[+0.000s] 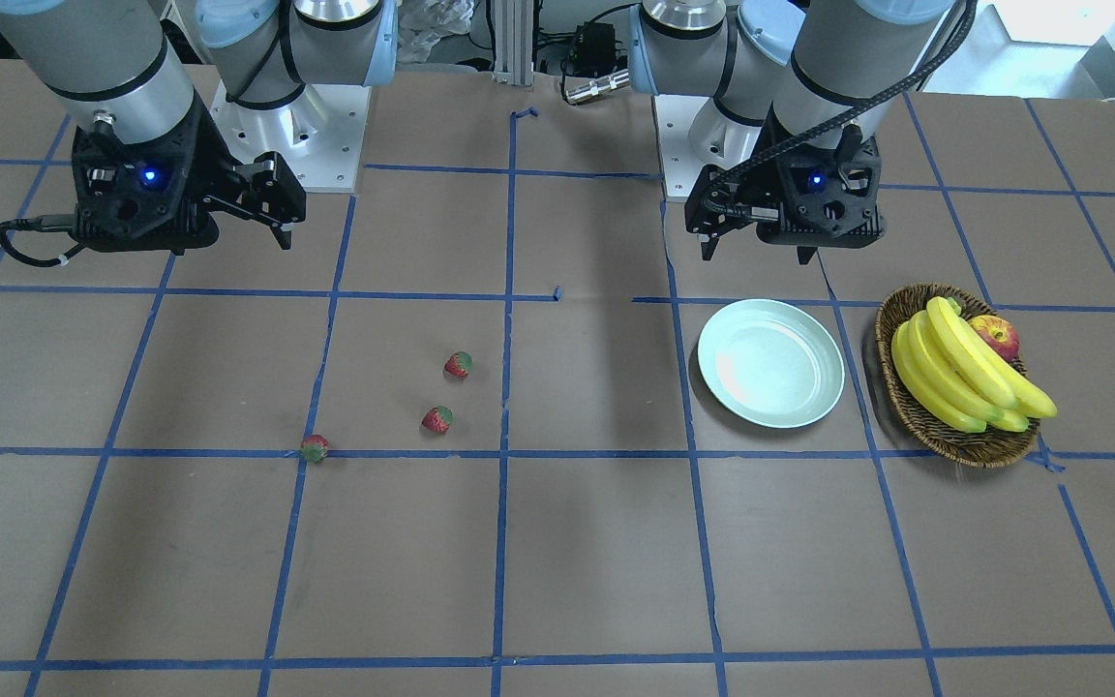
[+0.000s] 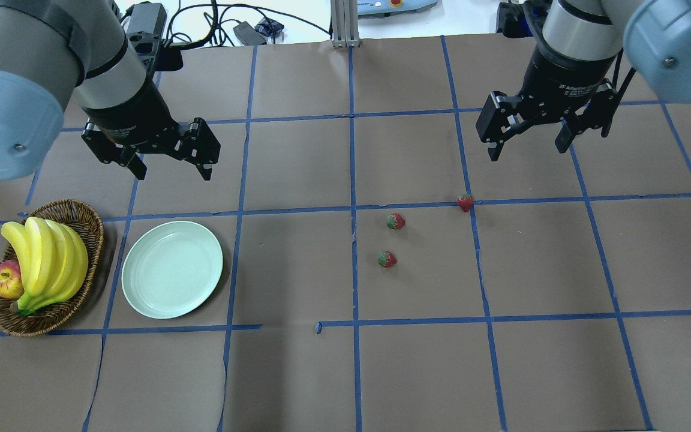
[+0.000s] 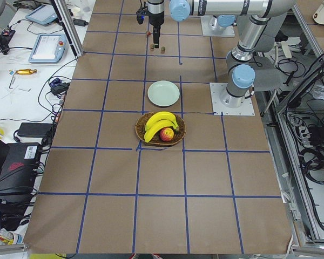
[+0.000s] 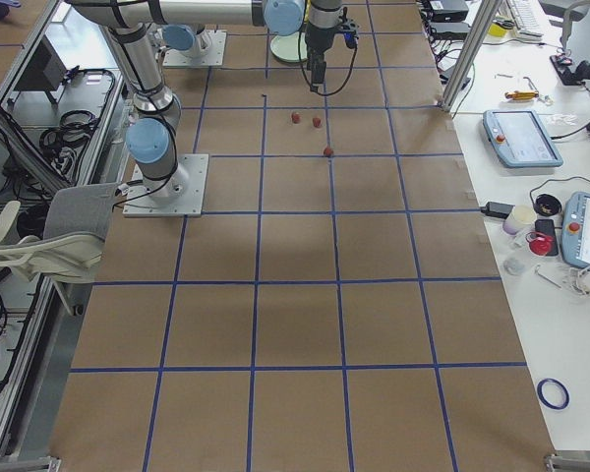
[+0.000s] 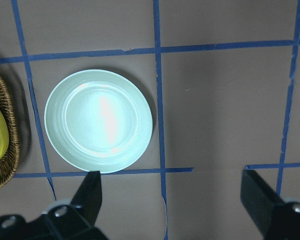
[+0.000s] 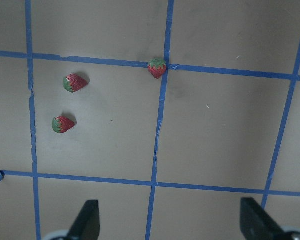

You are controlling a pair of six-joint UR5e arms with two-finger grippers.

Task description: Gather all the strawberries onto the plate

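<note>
Strawberries (image 2: 395, 221), all three, lie loose on the surface (image 2: 297, 372), with the plate (image 2: 171, 270) well apart at their 9 o'clock in the overhead view. The right hand (image 2: 526, 153), open and empty, is nearer; the closest berry (image 2: 465, 203) sits at its 7 o'clock. The left hand (image 2: 173, 175) hangs open by the plate.

**Where your cameras look**

You get one high view from behind the robot (image 3: 242, 81) and one facing it. Two far side views look along the table (image 3: 162, 178). Wrist cameras look straight down, close: left on the plate (image 5: 98, 121), right on the strawberries (image 6: 75, 82). Both high views show these too.
</note>
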